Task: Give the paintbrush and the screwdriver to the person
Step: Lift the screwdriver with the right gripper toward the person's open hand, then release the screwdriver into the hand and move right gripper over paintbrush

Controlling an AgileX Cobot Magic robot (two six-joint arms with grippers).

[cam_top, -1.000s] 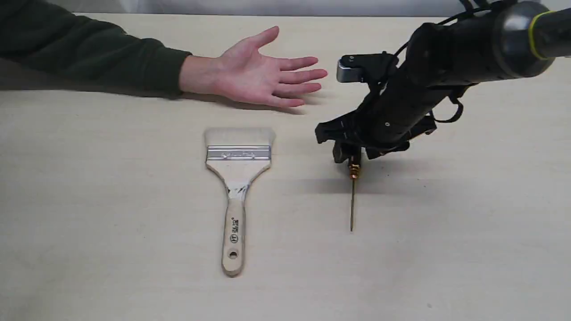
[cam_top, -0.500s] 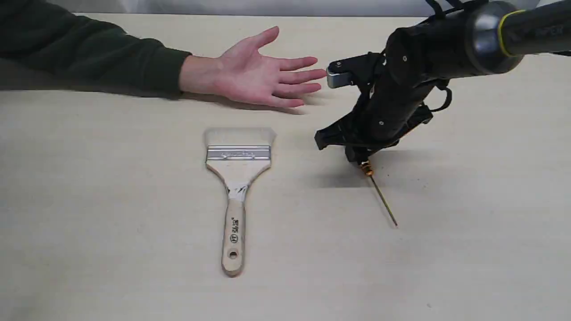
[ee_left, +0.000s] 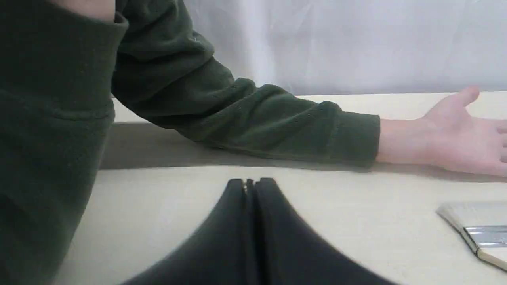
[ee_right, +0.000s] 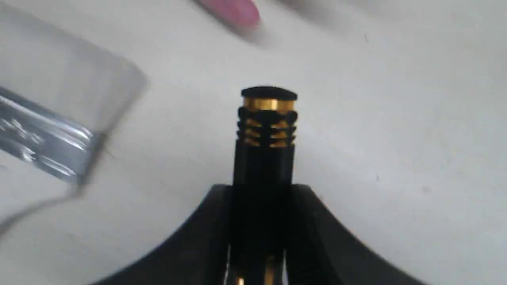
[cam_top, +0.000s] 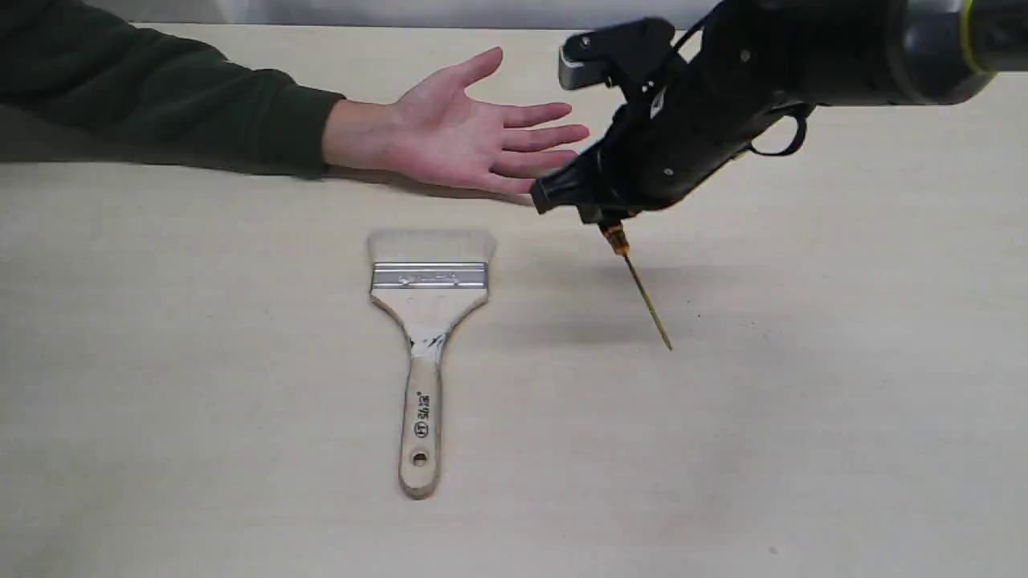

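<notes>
The screwdriver (cam_top: 638, 282) hangs in the air, its thin shaft slanting down to the right, with my right gripper (cam_top: 598, 213) shut on its black handle (ee_right: 264, 158). It is just right of the fingertips of the person's open, palm-up hand (cam_top: 462, 132). The paintbrush (cam_top: 427, 337) lies flat on the table, bristles toward the hand; its ferrule (ee_right: 43, 148) shows blurred in the right wrist view. My left gripper (ee_left: 249, 183) is shut with nothing in it, high over the table near the person's green sleeve (ee_left: 253, 114). It does not show in the exterior view.
The pale wooden table (cam_top: 843, 417) stretches to the front and right. The person's forearm (cam_top: 161, 104) lies across the back left. A white backdrop (ee_left: 356, 43) stands behind the table.
My right gripper has lifted the screwdriver off the table and carried it back and left toward the person's fingers; the shaft now slants to the right. Hand and brush have not moved.
</notes>
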